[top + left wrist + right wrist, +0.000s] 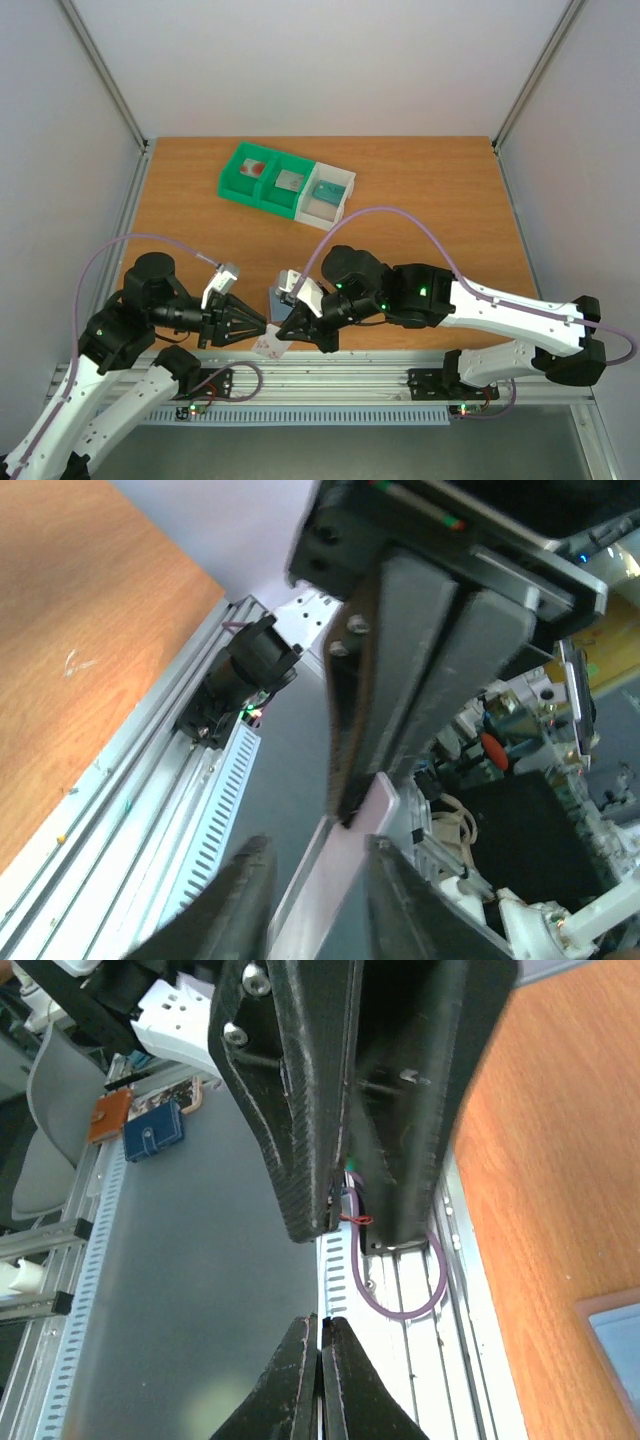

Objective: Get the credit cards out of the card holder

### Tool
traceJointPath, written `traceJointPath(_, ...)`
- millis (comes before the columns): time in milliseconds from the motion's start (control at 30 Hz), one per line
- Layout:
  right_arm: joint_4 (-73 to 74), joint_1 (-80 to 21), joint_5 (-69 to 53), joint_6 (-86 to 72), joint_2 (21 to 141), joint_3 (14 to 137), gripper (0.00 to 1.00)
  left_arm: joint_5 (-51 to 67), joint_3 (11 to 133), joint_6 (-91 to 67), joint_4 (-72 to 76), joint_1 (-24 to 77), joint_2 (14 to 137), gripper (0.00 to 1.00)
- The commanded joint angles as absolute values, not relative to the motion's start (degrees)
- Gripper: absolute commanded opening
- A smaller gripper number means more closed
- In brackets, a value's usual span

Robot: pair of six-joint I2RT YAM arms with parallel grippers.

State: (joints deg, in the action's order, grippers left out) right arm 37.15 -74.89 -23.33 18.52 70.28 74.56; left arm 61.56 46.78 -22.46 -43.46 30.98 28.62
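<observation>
Top view: the two arms meet at the near edge of the table point(430, 200), left of centre. The right gripper point(287, 335) has its fingers pressed together on the white card point(270, 346), which bears a red-pink patch and juts out over the aluminium rail point(340, 378) at the table's near edge. In the right wrist view these fingers point(300, 1380) leave only a hairline slit between them. The left gripper point(258, 328) faces it from the left, its jaws slightly spread and straddling the same card. In the left wrist view the pale card point(345, 845) runs down from the right gripper's clamped tips into the gap between the left fingers point(245, 905); whether those pads touch it cannot be told. The slate-blue card holder point(277, 298) sits just far of the card, beside the right gripper and partly hidden. A green-and-white tray point(285, 180) stands well apart, at the far side.
</observation>
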Motion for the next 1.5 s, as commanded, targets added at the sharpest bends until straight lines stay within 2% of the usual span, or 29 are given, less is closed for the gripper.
traceJointPath(0,35.1,-74.6,-24.1,15.5,71.4,76.0,0.01,65.7,45.6,-24.1,-38.0,31.2,28.7,0.15)
traceJointPath(100,34.0,-74.4,-23.7,13.5,72.2,75.9,0.01,64.6,43.8,-28.6,-33.9,31.3,26.5,0.01)
traceJointPath(167,33.4,-74.4,-24.9,13.5,72.8,76.3,0.01,65.8,44.3,-29.0,-34.5,31.2,25.8,0.00)
traceJointPath(200,32.7,-74.4,-25.0,13.6,73.2,76.1,0.01,65.9,44.6,-28.6,-35.6,31.2,25.6,0.01)
traceJointPath(267,32.3,-74.4,-24.9,13.9,74.3,76.3,0.01,64.9,44.6,-26.7,-39.2,31.2,25.8,0.18)
traceJointPath(300,32.1,-74.3,-25.0,13.8,75.0,76.5,0.01,64.5,44.4,-24.6,-40.5,31.2,26.1,0.24)
traceJointPath(333,32.4,-74.2,-25.0,13.7,75.7,77.0,0.01,64.5,43.7,-23.6,-39.6,31.2,26.3,0.26)
traceJointPath(400,33.8,-73.6,-25.6,13.5,77.0,78.5,0.01,66.4,42.5,-25.8,-36.5,31.2,26.9,0.19)
traceJointPath(467,34.8,-73.4,-24.9,13.8,77.7,79.8,0.01,64.8,43.4,-25.8,-38.8,31.2,27.6,0.03)
traceJointPath(633,32.3,-73.3,-20.4,13.0,75.7,78.4,0.01,57.8,45.1,-21.2,-43.9,31.2,27.8,0.00)
traceJointPath(667,31.2,-73.3,-19.7,12.4,75.0,77.4,0.03,56.2,45.2,-21.6,-43.7,31.2,27.7,0.01)
traceJointPath(767,25.6,-73.3,-17.5,8.2,72.2,72.8,0.21,52.1,45.6,-24.7,-40.6,31.2,27.3,0.01)
traceJointPath(933,11.8,-73.3,-11.4,-2.0,65.5,61.9,0.44,42.9,42.0,-37.9,-24.7,31.2,25.5,0.00)
traceJointPath(1067,1.0,-73.3,-2.0,-10.5,59.9,53.5,0.54,35.7,39.5,-46.9,-11.1,31.3,24.5,0.00)
traceJointPath(1267,-9.2,-73.3,-1.8,-19.3,60.4,49.4,0.59,26.0,34.6,-57.3,3.0,31.2,22.8,0.00)
traceJointPath(1367,-13.3,-73.3,-1.9,-21.1,61.0,47.8,0.52,24.2,33.8,-58.8,4.7,31.2,22.9,0.00)
traceJointPath(1400,-13.9,-73.3,-1.4,-21.2,60.9,47.2,0.46,23.9,33.3,-59.5,5.5,31.3,22.8,0.00)
traceJointPath(1467,-13.8,-73.3,-0.3,-21.1,60.1,46.4,0.26,23.1,33.0,-60.4,5.0,31.2,22.3,0.01)
